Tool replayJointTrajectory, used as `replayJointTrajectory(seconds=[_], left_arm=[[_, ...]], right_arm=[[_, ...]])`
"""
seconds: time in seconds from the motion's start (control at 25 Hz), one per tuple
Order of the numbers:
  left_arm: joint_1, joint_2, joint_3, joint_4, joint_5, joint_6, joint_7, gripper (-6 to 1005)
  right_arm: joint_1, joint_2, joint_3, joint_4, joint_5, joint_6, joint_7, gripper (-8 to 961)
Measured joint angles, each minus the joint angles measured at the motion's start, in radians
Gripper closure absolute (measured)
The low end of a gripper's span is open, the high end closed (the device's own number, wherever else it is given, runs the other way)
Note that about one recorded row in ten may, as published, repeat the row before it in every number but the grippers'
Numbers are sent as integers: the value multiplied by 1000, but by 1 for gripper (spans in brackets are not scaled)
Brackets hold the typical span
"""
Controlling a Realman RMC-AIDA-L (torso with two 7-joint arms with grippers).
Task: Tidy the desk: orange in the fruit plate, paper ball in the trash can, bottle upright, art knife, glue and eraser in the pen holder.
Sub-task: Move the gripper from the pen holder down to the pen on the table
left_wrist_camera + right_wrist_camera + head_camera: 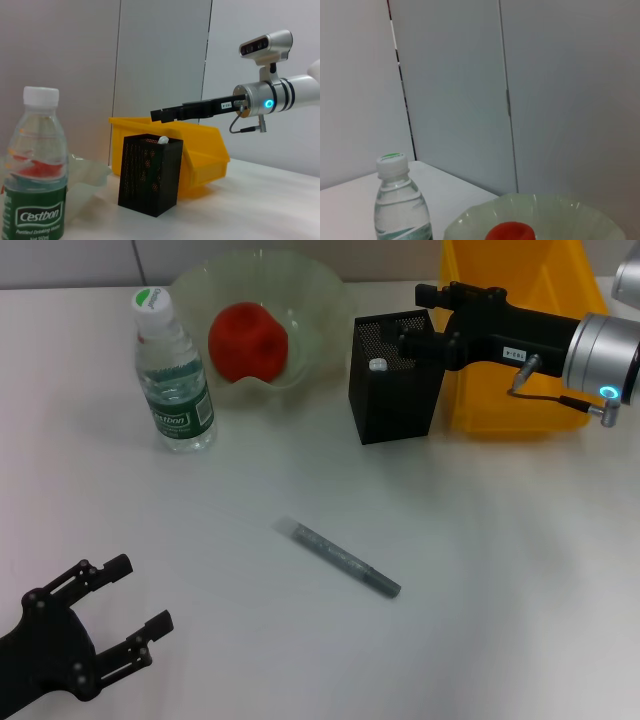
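The orange (pixel 248 340) lies in the pale-green fruit plate (pixel 320 300) at the back. Left of it the bottle (pixel 175 380) stands upright. The black mesh pen holder (pixel 395 405) stands beside the yellow trash can (pixel 500 390). A white cap (pixel 377 365), apparently the glue's, shows inside the holder. My right gripper (pixel 420 318) hovers open just over the holder's rim. A slim grey art knife (pixel 340 558) lies flat mid-table. My left gripper (pixel 140 595) rests open at the near left, holding nothing. The paper ball and the eraser are out of view.
The trash can (pixel 200 150) sits just right of the pen holder (pixel 150 175), touching or nearly so. The bottle (pixel 37 175) is close in front of the left wrist camera. Bare white table lies around the art knife.
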Motion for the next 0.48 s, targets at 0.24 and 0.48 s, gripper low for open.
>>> replayJointTrajectory(seconds=[0.24, 0.48], left_arm=[[1, 2, 2, -1, 0, 0, 0, 214], [1, 2, 2, -1, 0, 1, 5, 214]], right_arm=[[-2, 2, 1, 0, 0, -2, 4, 212], [-5, 2, 1, 0, 0, -3, 9, 211]])
